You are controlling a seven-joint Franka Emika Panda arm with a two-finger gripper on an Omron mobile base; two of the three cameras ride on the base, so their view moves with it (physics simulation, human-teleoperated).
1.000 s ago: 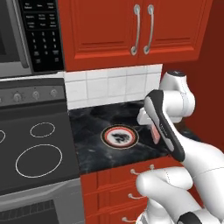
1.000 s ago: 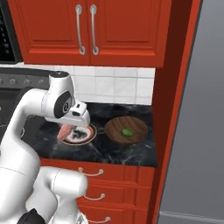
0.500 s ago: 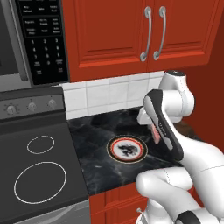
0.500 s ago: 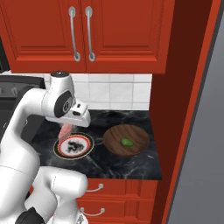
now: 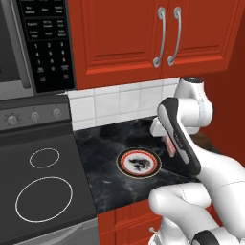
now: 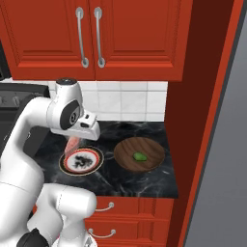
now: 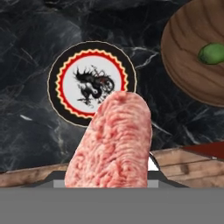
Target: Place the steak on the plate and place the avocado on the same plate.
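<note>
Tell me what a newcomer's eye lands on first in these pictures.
The raw pink steak fills the front of the hand view, clamped in the gripper and hanging above the black marble counter. Just beyond it lies the round plate with its orange-red edge and dark centre pattern, bare. To its right a dark wooden bowl holds the small green avocado.

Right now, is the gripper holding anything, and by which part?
Yes: the gripper is shut on the steak, holding it by one end, so the slab hangs down above the plate.
</note>
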